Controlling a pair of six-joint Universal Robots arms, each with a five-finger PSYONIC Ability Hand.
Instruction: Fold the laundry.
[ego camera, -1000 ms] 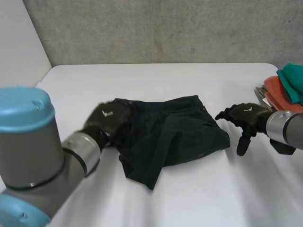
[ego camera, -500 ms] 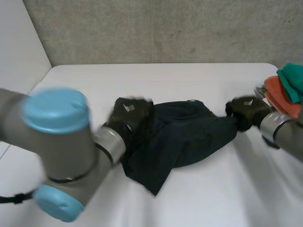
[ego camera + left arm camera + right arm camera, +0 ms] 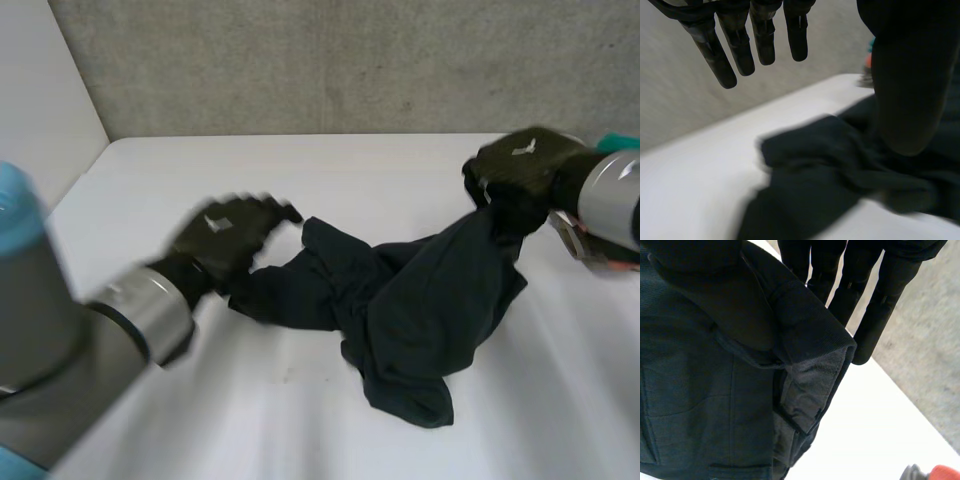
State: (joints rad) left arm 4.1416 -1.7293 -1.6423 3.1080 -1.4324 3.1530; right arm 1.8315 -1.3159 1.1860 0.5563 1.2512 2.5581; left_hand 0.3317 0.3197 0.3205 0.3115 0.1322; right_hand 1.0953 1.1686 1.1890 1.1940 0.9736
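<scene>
The dark garment [image 3: 420, 300] lies crumpled in the middle of the white table [image 3: 300, 410], its 2 o'clock edge held up off the surface. The right hand [image 3: 520, 165], raised there, pinches that edge under its thumb. At the garment's 9 o'clock end the left hand [image 3: 225, 235] hovers, fingers [image 3: 740, 45] straight and spread, holding nothing.

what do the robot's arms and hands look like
Both hands are black with long segmented fingers. The left hand and the right hand each carry a small white logo on the back. Each hand joins a silver-grey cylindrical wrist. The left arm is a thick grey tube with a light-blue cap, and the right arm is grey too.
</scene>
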